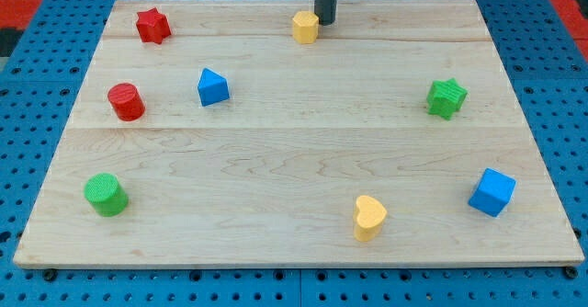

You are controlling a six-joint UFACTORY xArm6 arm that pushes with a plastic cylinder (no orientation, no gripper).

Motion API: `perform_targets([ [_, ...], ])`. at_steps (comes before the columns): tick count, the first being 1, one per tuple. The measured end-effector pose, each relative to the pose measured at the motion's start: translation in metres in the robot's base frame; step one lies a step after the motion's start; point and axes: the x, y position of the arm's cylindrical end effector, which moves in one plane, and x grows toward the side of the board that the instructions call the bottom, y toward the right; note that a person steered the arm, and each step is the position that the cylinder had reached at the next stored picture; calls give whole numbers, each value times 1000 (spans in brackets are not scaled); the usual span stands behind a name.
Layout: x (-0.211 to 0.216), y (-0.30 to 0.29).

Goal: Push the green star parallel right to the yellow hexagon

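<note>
Beside yellow hexagon (305,27) my tip (325,22), green star (446,97) well apart, end effector a bare rod

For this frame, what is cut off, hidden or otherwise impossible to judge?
- My rod: its upper part and the arm are cut off by the view's top edge.
- My tip: just right of the yellow hexagon; whether they touch cannot be told from this angle.
- The board's lower corners run close to the view's bottom edge; its underside is hidden.
- The green star: its far faces are hidden by the block itself.
</note>
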Motion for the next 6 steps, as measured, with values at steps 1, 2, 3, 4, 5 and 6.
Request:
perform_targets([
  [1,1,11],
  [2,21,36],
  [3,66,48],
  [4,131,59],
  [5,189,76],
  [6,225,103],
])
